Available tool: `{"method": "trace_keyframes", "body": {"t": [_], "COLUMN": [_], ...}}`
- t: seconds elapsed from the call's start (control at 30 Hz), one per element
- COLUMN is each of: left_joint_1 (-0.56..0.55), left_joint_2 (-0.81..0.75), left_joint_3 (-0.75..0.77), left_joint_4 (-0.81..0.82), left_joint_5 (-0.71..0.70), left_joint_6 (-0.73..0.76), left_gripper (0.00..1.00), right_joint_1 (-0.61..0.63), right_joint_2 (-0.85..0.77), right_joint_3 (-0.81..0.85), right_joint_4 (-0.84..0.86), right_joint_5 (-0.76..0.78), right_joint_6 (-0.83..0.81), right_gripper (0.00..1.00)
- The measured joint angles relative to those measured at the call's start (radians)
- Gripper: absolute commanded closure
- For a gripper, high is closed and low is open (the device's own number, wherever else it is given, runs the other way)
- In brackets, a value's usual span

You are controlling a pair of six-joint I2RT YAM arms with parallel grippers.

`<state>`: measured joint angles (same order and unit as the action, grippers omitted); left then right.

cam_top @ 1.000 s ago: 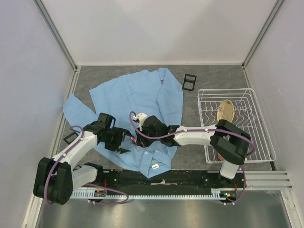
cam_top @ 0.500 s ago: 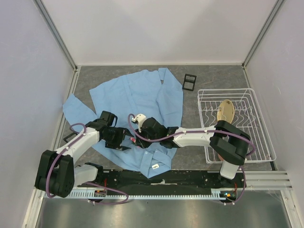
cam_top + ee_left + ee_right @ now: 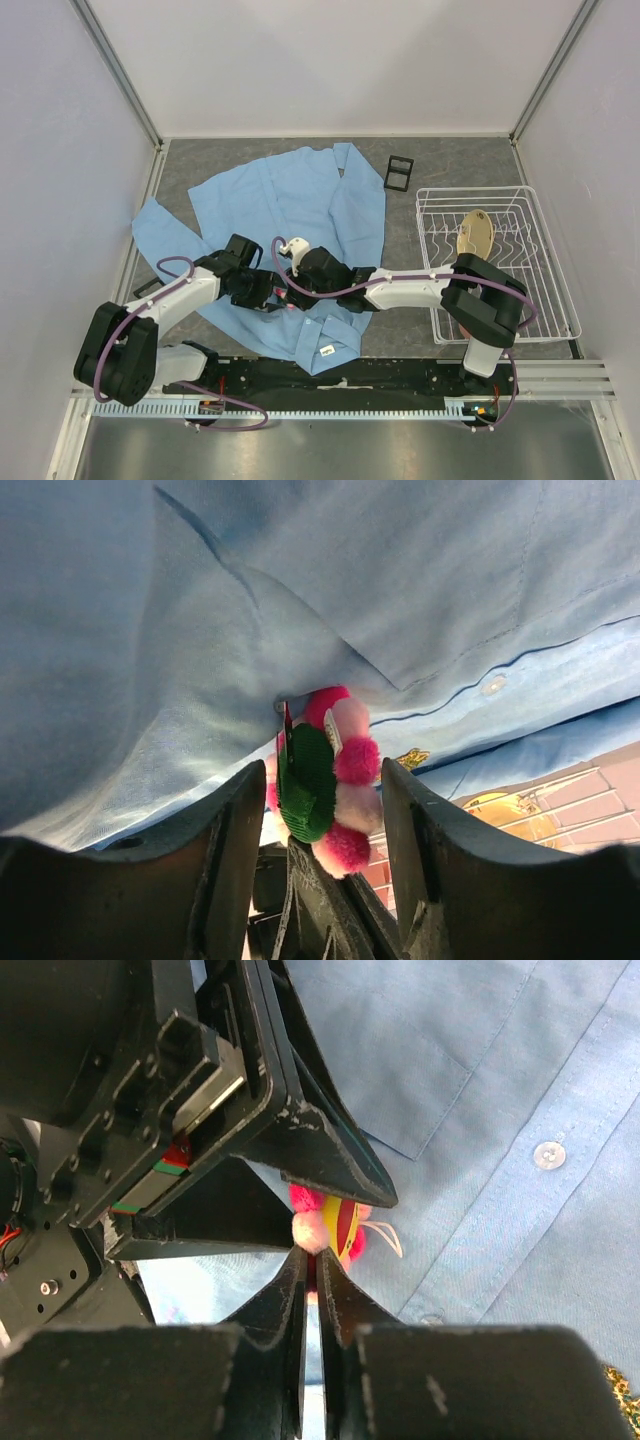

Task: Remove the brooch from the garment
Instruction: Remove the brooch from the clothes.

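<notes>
The garment (image 3: 290, 200) was spread over the left half of the grey desk (image 3: 450, 165), with its collar toward the near edge. A white wire rack (image 3: 478, 189) was set along the right edge, and a tan oval piece (image 3: 474, 233) was held in it. A small black frame (image 3: 399, 172) was laid near the far edge, just beside the garment. The left gripper (image 3: 312, 790) was positioned at the garment's near portion. Its jaws were open, one on each side of the brooch (image 3: 335, 780), above the cloth. The right gripper (image 3: 311, 1265) was positioned opposite it. Its jaws were almost fully closed and pinched on the brooch's edge. The brooch was located on the garment, close to the near edge of the desk, left of centre.
</notes>
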<state>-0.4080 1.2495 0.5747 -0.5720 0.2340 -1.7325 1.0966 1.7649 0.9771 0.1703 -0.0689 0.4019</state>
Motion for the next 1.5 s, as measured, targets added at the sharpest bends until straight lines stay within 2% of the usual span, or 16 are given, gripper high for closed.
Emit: {"method": "trace_keyframes", "body": {"t": [0.3, 0.67, 0.7, 0.93, 1.03, 1.27, 1.4, 1.5], "left_joint_1": [0.0, 0.0, 0.0, 0.0, 0.0, 0.0, 0.001, 0.001], "left_joint_2": [0.006, 0.015, 0.017, 0.034, 0.034, 0.034, 0.036, 0.044], "left_joint_3": [0.0, -0.003, -0.003, -0.003, -0.003, -0.003, -0.003, -0.002], "left_joint_4": [0.007, 0.006, 0.006, 0.005, 0.005, 0.003, 0.003, 0.005], "left_joint_5": [-0.019, -0.024, -0.024, -0.023, -0.023, -0.025, -0.026, -0.026], "left_joint_6": [-0.014, -0.013, -0.013, 0.001, 0.008, 0.019, 0.022, 0.025], "left_gripper": [0.49, 0.62, 0.62, 0.46, 0.44, 0.55, 0.66, 0.7], "right_joint_1": [0.0, 0.0, 0.0, 0.0, 0.0, 0.0, 0.0, 0.0], "right_joint_2": [0.0, 0.0, 0.0, 0.0, 0.0, 0.0, 0.0, 0.0], "right_joint_3": [-0.006, -0.016, -0.017, -0.021, -0.021, -0.022, -0.027, -0.03], "right_joint_4": [0.003, 0.008, 0.008, 0.017, 0.018, 0.019, 0.025, 0.025], "right_joint_5": [0.006, 0.006, 0.006, 0.006, 0.006, 0.005, 0.005, 0.002], "right_joint_6": [0.004, 0.004, 0.003, 0.004, 0.004, 0.003, 0.003, 0.002], "right_gripper": [0.91, 0.93, 0.93, 0.94, 0.94, 0.96, 0.96, 0.96]}}
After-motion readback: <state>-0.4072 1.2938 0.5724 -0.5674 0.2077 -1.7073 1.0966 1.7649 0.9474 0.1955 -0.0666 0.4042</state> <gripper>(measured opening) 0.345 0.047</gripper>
